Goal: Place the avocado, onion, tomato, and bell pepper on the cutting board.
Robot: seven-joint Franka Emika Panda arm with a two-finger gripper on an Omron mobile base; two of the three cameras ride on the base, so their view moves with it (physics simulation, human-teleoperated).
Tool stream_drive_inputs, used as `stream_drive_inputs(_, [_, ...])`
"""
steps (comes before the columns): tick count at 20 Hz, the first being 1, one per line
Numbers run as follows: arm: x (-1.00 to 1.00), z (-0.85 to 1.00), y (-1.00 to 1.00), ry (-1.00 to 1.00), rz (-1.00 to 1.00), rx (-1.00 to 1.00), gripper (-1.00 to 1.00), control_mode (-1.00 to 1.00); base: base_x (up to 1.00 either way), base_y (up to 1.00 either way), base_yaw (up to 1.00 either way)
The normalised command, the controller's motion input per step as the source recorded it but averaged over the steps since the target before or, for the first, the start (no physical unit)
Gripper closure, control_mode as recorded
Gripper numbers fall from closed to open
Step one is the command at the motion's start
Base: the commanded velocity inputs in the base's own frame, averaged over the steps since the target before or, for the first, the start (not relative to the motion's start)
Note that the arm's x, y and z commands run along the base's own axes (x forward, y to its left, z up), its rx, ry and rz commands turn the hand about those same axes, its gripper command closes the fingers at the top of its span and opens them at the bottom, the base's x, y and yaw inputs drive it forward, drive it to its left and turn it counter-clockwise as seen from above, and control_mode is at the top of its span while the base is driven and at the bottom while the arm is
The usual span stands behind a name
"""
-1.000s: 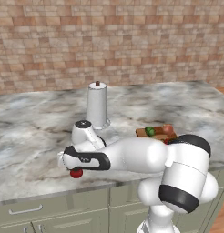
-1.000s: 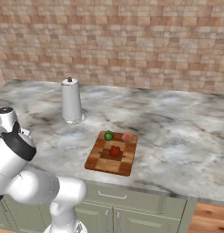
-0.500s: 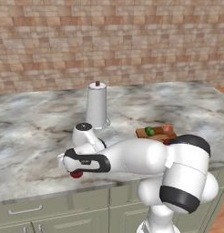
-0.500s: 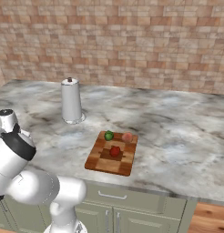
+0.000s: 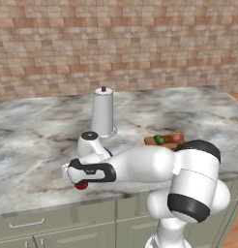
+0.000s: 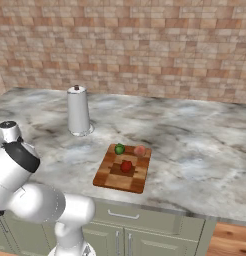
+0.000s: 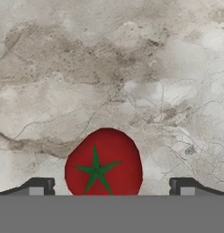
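Four small vegetables can be counted, along with one cutting board [image 6: 121, 171] and one white cylindrical holder [image 6: 78, 111] standing upright on the marble counter [image 6: 195, 150]. Three of the vegetables are seen resting on the checkered wooden board in the right base view: the green avocado [image 6: 119, 148] at its far left corner, the pale pink onion [image 6: 140, 150] just beside it at the far right corner, and the red bell pepper near the middle.

The fourth, a red piece with a green star-shaped stem, is taken to be the tomato [image 7: 104, 164]; it lies on the bare counter, well apart from the board. In the hand view its lower edge is cut off, so its full outline is hard to judge. In the left base view only a small red sliver of it [image 5: 81, 186] is visible beneath the hand, the rest being hidden by the white arm.

The gripper [image 7: 108, 186] is held directly over the tomato with its jaws spread wide, one dark fingertip [image 7: 38, 185] on each side, and nothing is grasped. The counter surface is veined in grey and beige, and the wall behind is of rough brick.
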Motion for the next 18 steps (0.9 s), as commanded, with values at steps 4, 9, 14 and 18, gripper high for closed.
stream_drive_inputs(4, [0.12,-0.26,0.00,0.00,0.00,0.00,-1.00,-1.00,0.00,0.00,0.00])
stream_drive_inputs(9, [0.03,-0.14,0.00,0.00,0.00,0.00,-1.00,-1.00,0.00,0.00,0.00])
stream_drive_inputs(14, [0.00,0.00,0.00,0.00,0.00,0.00,-1.00,-1.00,0.00,0.00,0.00])
stream_drive_inputs(18, [0.00,0.00,0.00,0.00,0.00,0.00,-1.00,-1.00,0.00,0.00,0.00])
